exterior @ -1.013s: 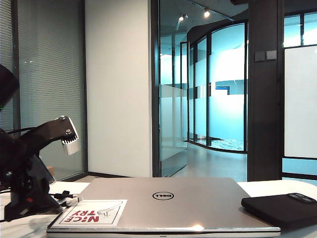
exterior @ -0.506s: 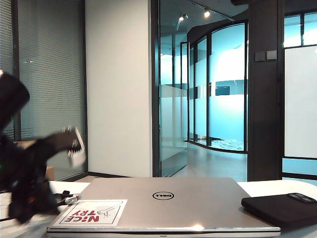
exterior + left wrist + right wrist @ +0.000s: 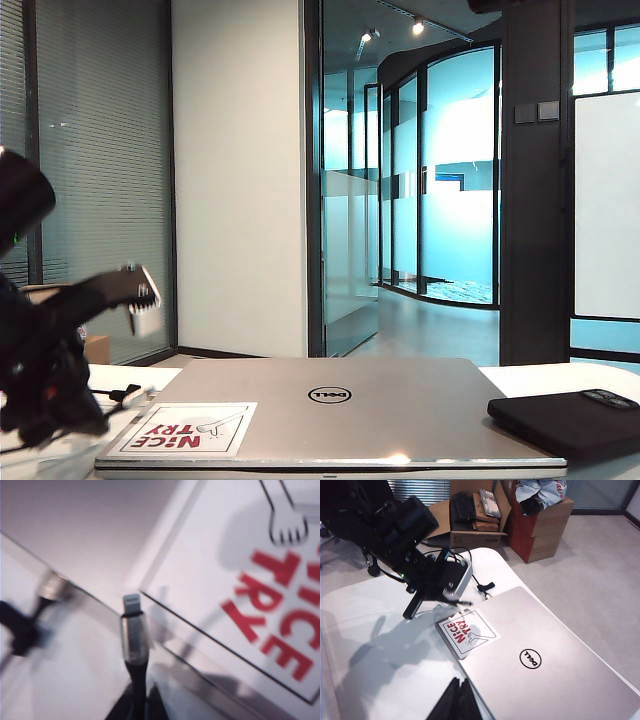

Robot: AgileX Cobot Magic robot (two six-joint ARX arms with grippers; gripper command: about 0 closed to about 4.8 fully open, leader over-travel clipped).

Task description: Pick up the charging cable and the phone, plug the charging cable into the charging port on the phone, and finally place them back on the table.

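Charging cable (image 3: 134, 645) over white table (image 3: 380, 645)

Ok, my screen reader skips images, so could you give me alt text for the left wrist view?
The left hand is shut on the charging cable, whose silver plug tip points toward the corner of the silver laptop. A white sticker with red letters lies on the lid, and the white table shows below.

blur: black left arm (image 3: 45, 380), exterior | cut off: flat matte-black phone (image 3: 570, 420) by right edge | cropped: right gripper's black fingers (image 3: 457, 702), shut
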